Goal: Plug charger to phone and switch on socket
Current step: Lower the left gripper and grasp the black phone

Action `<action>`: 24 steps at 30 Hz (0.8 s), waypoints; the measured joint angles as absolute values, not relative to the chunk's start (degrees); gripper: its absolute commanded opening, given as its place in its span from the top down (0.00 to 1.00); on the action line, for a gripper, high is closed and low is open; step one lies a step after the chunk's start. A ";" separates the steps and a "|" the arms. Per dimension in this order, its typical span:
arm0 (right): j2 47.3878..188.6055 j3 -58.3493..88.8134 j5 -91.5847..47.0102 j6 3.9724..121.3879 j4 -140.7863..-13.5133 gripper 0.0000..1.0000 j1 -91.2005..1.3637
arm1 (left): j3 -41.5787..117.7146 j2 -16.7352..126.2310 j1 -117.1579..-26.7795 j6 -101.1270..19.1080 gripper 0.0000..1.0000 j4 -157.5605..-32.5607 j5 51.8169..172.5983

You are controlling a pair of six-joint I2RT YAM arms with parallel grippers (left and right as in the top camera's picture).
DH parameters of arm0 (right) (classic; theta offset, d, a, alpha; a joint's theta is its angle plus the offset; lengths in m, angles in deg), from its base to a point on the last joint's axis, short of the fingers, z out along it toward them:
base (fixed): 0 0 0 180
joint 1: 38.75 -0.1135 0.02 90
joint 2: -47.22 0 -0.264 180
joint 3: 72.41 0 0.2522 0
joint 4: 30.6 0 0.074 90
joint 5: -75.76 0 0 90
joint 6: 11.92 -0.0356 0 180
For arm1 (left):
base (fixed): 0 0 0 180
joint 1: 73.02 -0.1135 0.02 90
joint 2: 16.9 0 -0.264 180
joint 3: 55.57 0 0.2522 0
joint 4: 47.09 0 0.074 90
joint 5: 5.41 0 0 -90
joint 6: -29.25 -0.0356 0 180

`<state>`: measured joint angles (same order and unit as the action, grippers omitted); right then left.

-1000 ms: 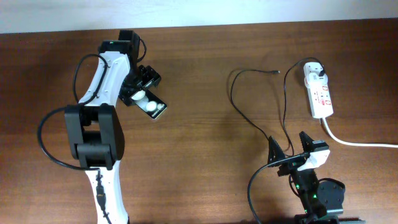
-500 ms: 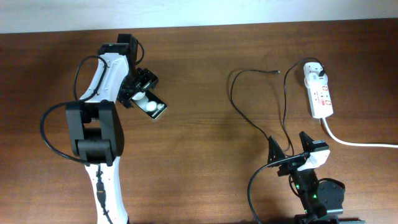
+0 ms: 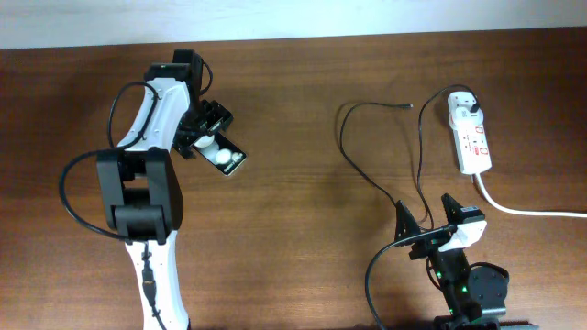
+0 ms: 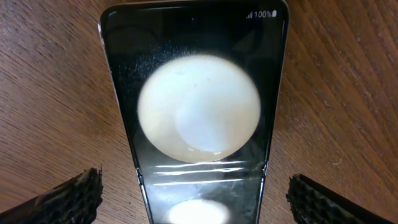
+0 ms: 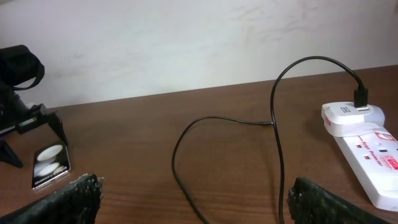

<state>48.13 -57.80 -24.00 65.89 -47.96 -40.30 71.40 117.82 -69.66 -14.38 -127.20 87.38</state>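
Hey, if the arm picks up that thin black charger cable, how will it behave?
Probably floppy: the charger lies in loose curves on the table. Likely light, being so thin. A hard pull may tug the socket, since its plug sits there.

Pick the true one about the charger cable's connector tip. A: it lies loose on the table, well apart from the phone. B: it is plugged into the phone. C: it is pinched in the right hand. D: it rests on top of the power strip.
A: the connector tip lies on bare table, far from the phone, with nothing gripping it.
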 measured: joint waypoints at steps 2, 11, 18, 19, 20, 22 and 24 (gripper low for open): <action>48.13 -57.80 -24.00 65.89 -47.96 0.01 -40.30 | 71.40 117.82 -69.66 -14.38 0.01 -127.18 87.38; 48.13 -57.80 -24.00 65.89 -47.96 0.01 -40.32 | 71.40 118.25 -69.66 -14.38 0.01 -127.14 87.38; 48.13 -57.80 -24.00 65.91 -47.96 0.01 -40.30 | 71.84 120.88 -69.60 -14.20 0.01 -127.27 87.23; 48.13 -57.80 -24.00 65.87 -47.96 0.01 -40.30 | 72.06 121.01 -69.60 -14.18 0.01 -127.40 87.20; 48.13 -57.80 -24.00 65.87 -47.96 0.01 -40.30 | 72.10 121.03 -69.60 -14.18 0.01 -127.46 87.23; 48.13 -57.80 -24.00 65.89 -47.96 0.01 -40.32 | 72.21 121.16 -69.60 -14.18 0.00 -127.53 87.20; 48.13 -57.80 -24.00 65.89 -47.96 0.01 -40.32 | 72.38 121.27 -69.60 -14.20 0.02 -127.68 87.27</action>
